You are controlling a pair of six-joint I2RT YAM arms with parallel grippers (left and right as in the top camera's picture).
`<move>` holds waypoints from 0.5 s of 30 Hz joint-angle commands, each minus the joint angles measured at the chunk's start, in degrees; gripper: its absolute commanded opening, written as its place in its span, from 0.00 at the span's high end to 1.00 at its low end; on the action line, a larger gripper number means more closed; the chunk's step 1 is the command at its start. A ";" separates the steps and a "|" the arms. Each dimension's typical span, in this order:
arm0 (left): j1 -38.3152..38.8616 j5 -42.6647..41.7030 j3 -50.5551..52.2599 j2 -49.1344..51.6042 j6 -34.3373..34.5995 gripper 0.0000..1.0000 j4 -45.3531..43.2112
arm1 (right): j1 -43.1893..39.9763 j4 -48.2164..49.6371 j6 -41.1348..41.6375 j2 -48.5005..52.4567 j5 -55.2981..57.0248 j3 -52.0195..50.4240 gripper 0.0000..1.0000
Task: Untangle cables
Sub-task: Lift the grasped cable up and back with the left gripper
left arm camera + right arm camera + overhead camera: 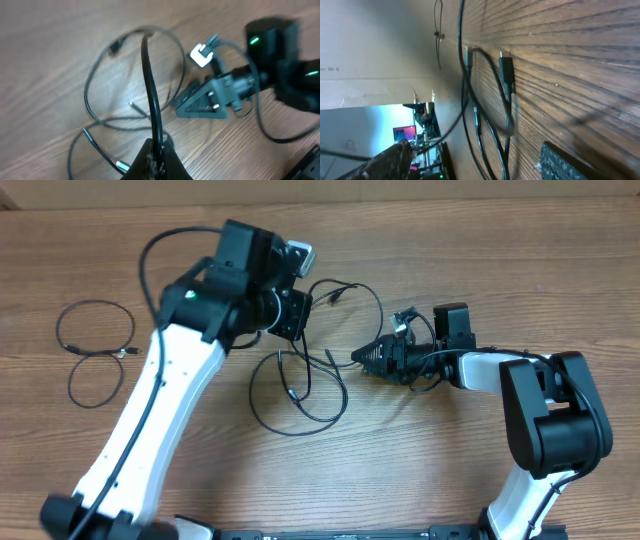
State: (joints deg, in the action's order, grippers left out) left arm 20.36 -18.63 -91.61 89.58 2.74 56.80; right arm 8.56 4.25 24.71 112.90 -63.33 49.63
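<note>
A tangle of thin black cables (300,385) lies in loops on the wooden table at the centre. My left gripper (297,315) hangs over its upper part, shut on one black cable (150,85) that hangs from the pinched fingers (150,162) down to the tangle. A silver-tipped plug end (121,165) lies below those fingers. My right gripper (362,358) lies low on its side right of the tangle, pointing left, and is open. In the right wrist view its fingers (560,162) stand far apart, with cable strands (507,107) ahead and between them.
A separate black cable (95,330) lies in two loops at the far left of the table. The left arm (170,400) slants across the table's left half. The right arm's base (441,531) stands at the right. A cardboard wall (400,188) borders the far edge.
</note>
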 commanded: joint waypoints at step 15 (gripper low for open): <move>-0.09 0.26 -8.00 -23.23 -1.07 0.96 -6.56 | -0.26 0.00 -0.61 0.63 -0.85 -0.39 0.66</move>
State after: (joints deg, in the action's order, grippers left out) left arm 20.36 -18.61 -98.61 67.55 2.74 50.57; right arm 8.56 3.84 24.80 112.90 -62.65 49.50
